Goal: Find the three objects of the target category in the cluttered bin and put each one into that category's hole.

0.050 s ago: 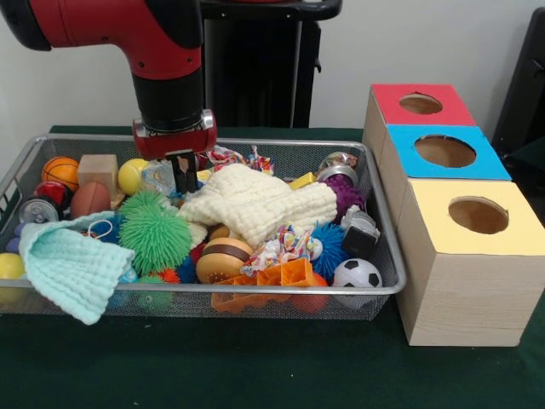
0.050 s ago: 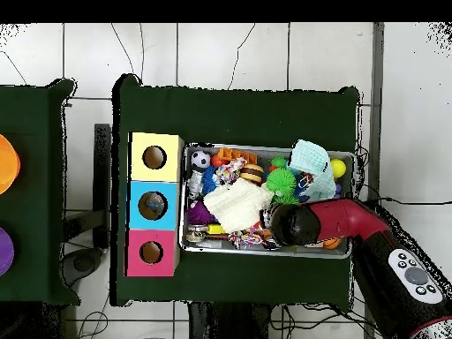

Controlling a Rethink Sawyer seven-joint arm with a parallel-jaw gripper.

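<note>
A wire bin (image 1: 387, 288) holds mixed clutter: a cream cloth (image 1: 260, 203), a mint cloth (image 1: 72, 264), a green spiky ball (image 1: 153, 234), a soccer ball (image 1: 357, 274), a small basketball (image 1: 60, 170), a yellow ball (image 1: 130, 175) and a wooden block (image 1: 98, 169). My gripper (image 1: 182, 175) reaches down into the back of the bin, between the yellow ball and the cream cloth, beside a clear-wrapped item (image 1: 158, 179). In the overhead view the arm's wrist (image 2: 296, 223) hides the gripper. Three boxes stand beside the bin, topped red (image 1: 421, 103), blue (image 1: 444, 151) and yellow (image 1: 479, 215), each with a round hole.
A purple spiky ball (image 1: 345, 194), a blue spiky ball (image 1: 328, 243), orange plastic pieces (image 1: 281, 279), a brown football (image 1: 89, 200) and a can (image 1: 38, 209) also fill the bin. The boxes (image 2: 154, 205) line the bin's side on green cloth (image 1: 255, 366).
</note>
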